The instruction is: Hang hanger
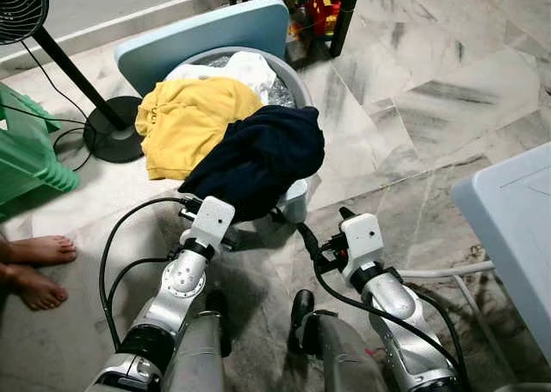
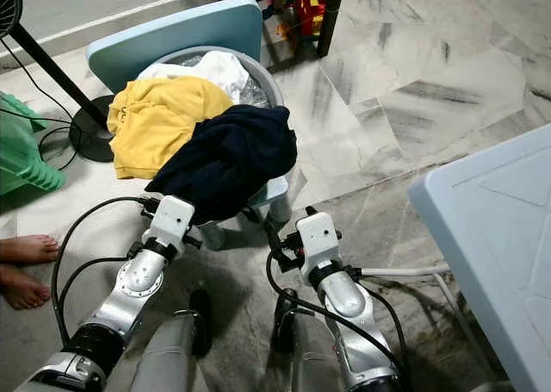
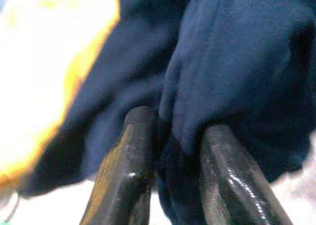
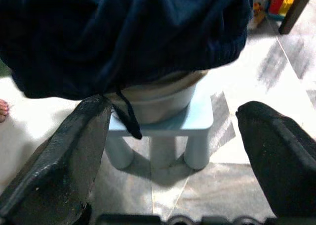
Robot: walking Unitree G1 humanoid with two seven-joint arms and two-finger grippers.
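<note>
1. Step in hand, as I judge it: getting a garment out of the laundry, ahead of any hanging. No hanger can be made out in these views, so the task's own thing cannot be placed.
2. The left gripper point(image 3: 173, 151) has its fingers point(image 3: 126, 165) closed on a fold of the dark navy garment point(image 1: 258, 155); the cloth bulges up between and over the two tips.
3. The right gripper point(image 4: 173, 151) has its fingers spread wide with nothing between them. The navy hem hangs just above the tips, and a thin drawstring point(image 4: 127, 117) dangles beside one finger.
4. The navy garment is draped over the near rim of a grey basin point(image 1: 297, 82), which sits on a small light-blue stool point(image 4: 197, 123). A yellow garment point(image 1: 185, 121) lies beyond the left fingers, touching the navy one, and a white cloth point(image 1: 245, 65) lies farther in.
5. The next move likely calls for lifting the navy cloth up and towards the robot so it clears the basin rim without dragging the yellow piece along, with the right fingers perhaps taking a second hold on the hem.
6. Edges: the basin rim and stool edge sit directly ahead of both sets of fingers.
7. A fan stand point(image 1: 112, 129) with its cable and a person's bare feet point(image 1: 34, 267) lie off the left arm's side. A pale-blue tabletop corner point(image 1: 508, 228) crowds the right arm's side.
8. Open marble floor point(image 1: 430, 99) lies beyond the right fingers.
</note>
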